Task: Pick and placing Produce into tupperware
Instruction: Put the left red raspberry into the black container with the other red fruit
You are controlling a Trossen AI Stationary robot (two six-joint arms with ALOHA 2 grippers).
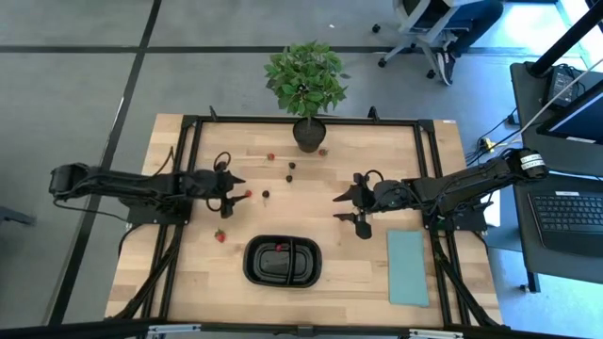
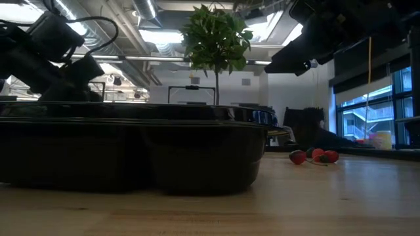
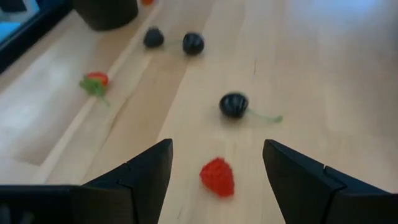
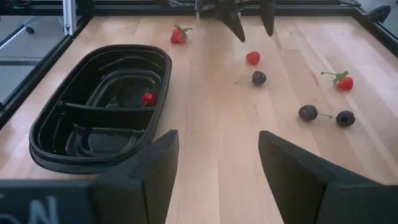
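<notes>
A pale wooden table [image 1: 188, 282] with a black frame stands on a grey floor, a potted plant [image 1: 306, 80] at its far edge. All places below are told from the black oval tray [image 1: 283, 261], which sits near the table's front edge, about midway along it.

The tray has two compartments split by a divider. One red berry [image 4: 148, 98] lies inside it, beside the divider; the rest of the tray looks bare.

The other produce lies loose on the wood. A strawberry [image 1: 220, 235] rests just left of the tray. Farther back and to the left, a small red berry [image 3: 217, 177] lies between the spread fingers of the left gripper [image 1: 238, 188], which hangs low over it without touching it. A dark cherry [image 3: 234, 104] with a thin stem lies just beyond that berry. Another dark cherry and a blackberry sit straight behind the tray, toward the plant. A red piece [image 1: 270, 157] with green leaves lies near them, and another red piece [image 1: 322, 151] rests by the plant pot.

The right gripper [image 1: 347, 207] hovers behind and to the right of the tray, its fingers spread and holding nothing. A teal sheet [image 1: 408, 268] lies flat right of the tray.
</notes>
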